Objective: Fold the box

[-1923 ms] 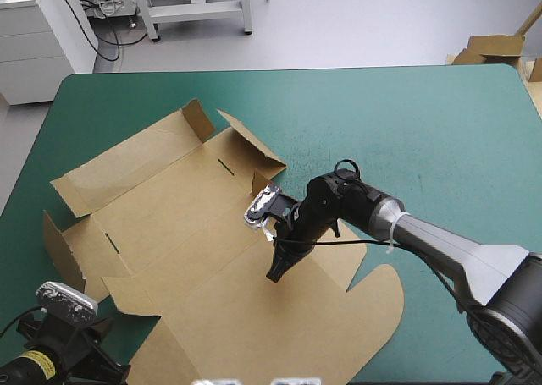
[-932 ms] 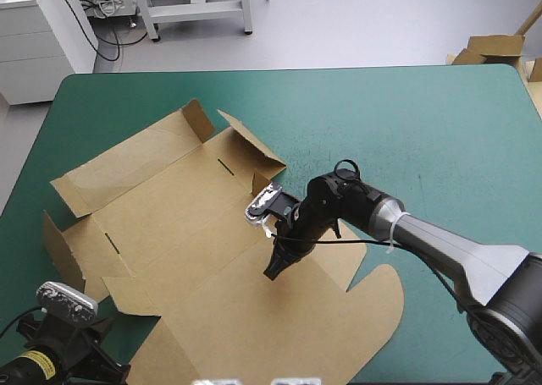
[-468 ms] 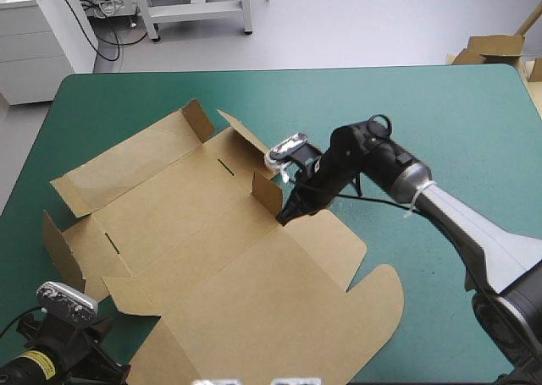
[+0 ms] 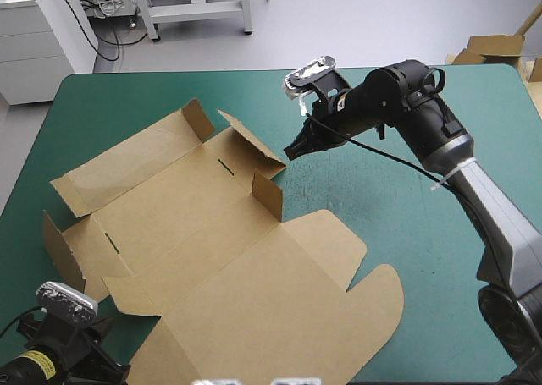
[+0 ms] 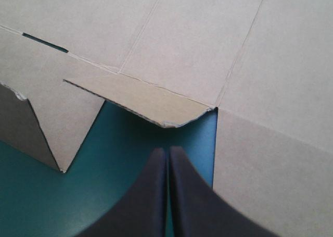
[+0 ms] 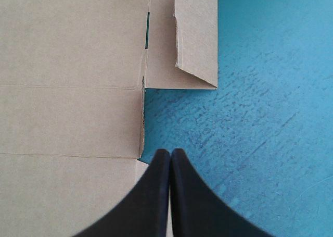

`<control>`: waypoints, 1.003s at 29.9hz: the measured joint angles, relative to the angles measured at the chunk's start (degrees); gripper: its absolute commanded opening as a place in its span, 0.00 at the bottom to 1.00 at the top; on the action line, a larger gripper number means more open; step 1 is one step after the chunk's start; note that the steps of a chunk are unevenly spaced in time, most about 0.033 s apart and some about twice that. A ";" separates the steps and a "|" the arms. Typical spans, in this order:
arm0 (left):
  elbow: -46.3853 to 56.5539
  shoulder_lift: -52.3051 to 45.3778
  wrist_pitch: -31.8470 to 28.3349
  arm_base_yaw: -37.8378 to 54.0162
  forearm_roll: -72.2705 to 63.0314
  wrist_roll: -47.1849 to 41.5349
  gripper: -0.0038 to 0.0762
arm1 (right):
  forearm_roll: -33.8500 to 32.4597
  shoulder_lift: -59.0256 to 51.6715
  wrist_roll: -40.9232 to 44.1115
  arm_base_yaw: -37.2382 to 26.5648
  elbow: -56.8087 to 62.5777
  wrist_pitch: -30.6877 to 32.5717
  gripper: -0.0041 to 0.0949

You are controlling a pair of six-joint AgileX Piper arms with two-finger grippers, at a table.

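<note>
One flat, cut sheet of brown corrugated board, the box, lies on the left and near part of the table's teal-green cover. It spreads open and mostly flat, its panels bare. Two narrow slots are cut in the creases. One small flap stands upright near the sheet's middle, and the flaps along the far edge and the left edge tilt up. The rounded lid panel lies flat toward the near right.

There are two grippers. The right gripper hangs over bare cover just past the box's far right flap, apart from the board. In its wrist view, its black fingers are pressed together into one point and grip nothing, with the sheet's edge just beside them. The left gripper is at the box's near left corner. Its black fingers are likewise together and empty over a notch of cover, a slightly raised round-cornered flap just ahead.

A pile of brown board scraps sits beyond the table's far right corner.
</note>
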 measured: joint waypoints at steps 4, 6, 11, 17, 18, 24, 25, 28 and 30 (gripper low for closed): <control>0.00 0.00 0.00 0.00 0.00 0.00 0.04 | -0.05 0.00 0.00 0.00 -0.04 0.45 0.02; 0.00 0.00 0.00 0.00 0.00 0.00 0.04 | -0.05 0.00 0.00 0.00 -0.04 0.47 0.02; 0.00 0.00 0.00 0.00 0.00 0.00 0.04 | -0.05 0.00 0.00 0.00 -0.04 0.47 0.02; 0.00 0.00 0.00 0.00 0.00 0.00 0.04 | -0.47 0.00 0.00 0.00 -0.04 0.47 0.03; 0.00 0.00 0.00 0.00 0.00 0.00 0.04 | -0.50 0.00 0.00 0.00 -0.04 0.47 0.04; 0.00 0.00 0.00 0.00 0.00 0.00 0.04 | -0.64 0.00 -0.11 0.00 -0.04 0.47 0.24; 0.00 0.00 0.00 0.00 0.00 0.00 0.04 | -0.64 0.00 -0.11 0.00 -0.04 0.47 0.28; 0.00 0.00 0.00 0.00 0.00 0.00 0.04 | -0.64 0.00 -0.11 0.00 -0.04 0.47 0.42; 0.00 0.00 0.00 0.00 0.00 0.00 0.04 | -0.64 0.00 -0.11 0.00 -0.04 0.47 0.53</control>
